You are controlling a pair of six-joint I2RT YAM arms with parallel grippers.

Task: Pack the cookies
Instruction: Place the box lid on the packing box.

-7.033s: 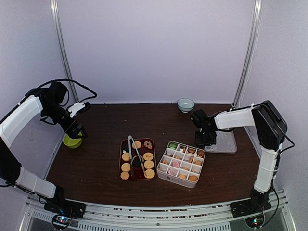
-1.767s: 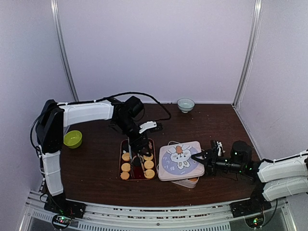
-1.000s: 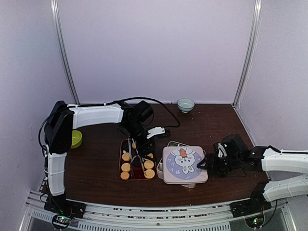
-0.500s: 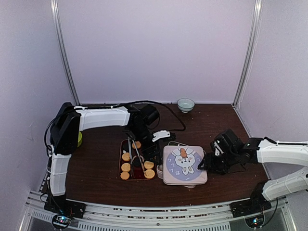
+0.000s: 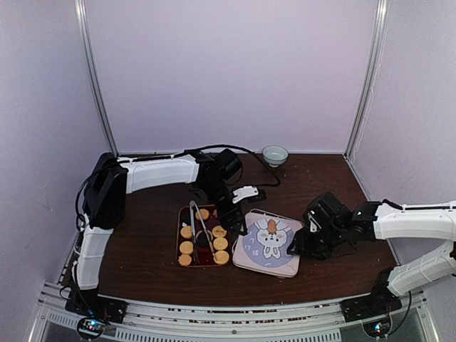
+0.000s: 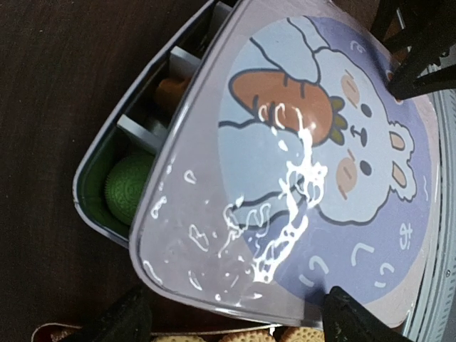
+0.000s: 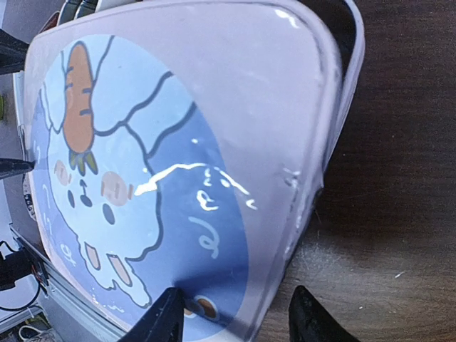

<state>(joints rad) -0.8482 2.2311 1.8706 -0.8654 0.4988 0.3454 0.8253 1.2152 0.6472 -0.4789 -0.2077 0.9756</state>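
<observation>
Your lid point(image 5: 268, 242) now lies turned and shifted toward the tray point(image 5: 178, 239) compared with a moment ago, and your right hand point(image 5: 293, 248) has followed it in from the right. From above, the rabbit-printed lid sits askew between the two hands: your left hand point(image 5: 237, 217) is down at its left edge, just beside the tray, and the right hand is at its right edge. You see the cookies point(image 5: 221, 244) in rows in the tray with the tongs point(image 5: 200, 231) lying among them, and a pale bowl point(image 5: 275, 154) at the back of the bench point(image 5: 135, 249). From the left wrist, the lid leaves one corner of the box point(image 6: 89, 192) uncovered, where a green cookie point(image 6: 128, 189) and an orange one sit in separate compartments. Your left hand's fingers point(image 6: 132, 324) are spread wide, one near each end of the lid's closest edge, gripping nothing. From the right wrist, your right hand stands about half open, one finger over the lid's printed face and the other over the bench just off the rim. You cannot tell whether either finger touches the lid.
</observation>
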